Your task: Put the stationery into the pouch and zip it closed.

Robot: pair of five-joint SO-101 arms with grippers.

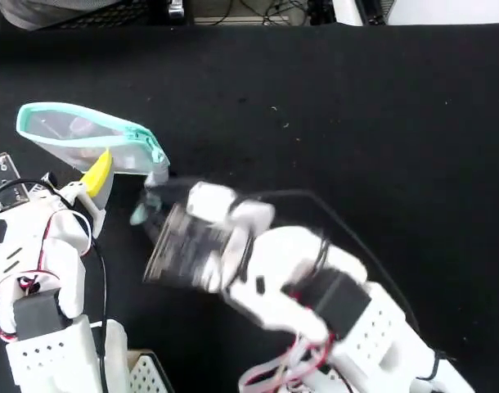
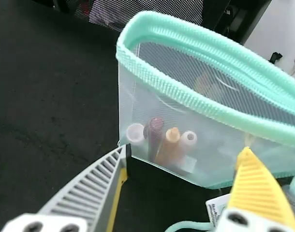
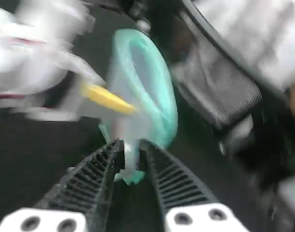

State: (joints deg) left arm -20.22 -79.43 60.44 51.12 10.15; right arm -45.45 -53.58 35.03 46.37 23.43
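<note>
Pouch [image 1: 86, 139], light, soft mint-edged mesh, will likely sag and twist when tugged, so it is best braced at the body and pulled by the zip tab [image 3: 130, 162]. It stands over the black tabletop [image 1: 331, 106], mouth open, with the stationery [image 2: 169, 142] inside. The left claw [image 2: 184, 152] clamps the pouch's lower body, fingers well spread. The right claw [image 3: 130, 143], almost closed, is moving near the pouch's end. A circuit board [image 1: 2, 176] lies beside the pouch, apparently clear of the zip.

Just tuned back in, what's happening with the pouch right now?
The left gripper holds the mint mesh pouch upright, with pens already inside. Its mouth is open, not yet zipped. The right gripper is moving near the pouch's end, almost closed but not holding the zipper tab.
</note>
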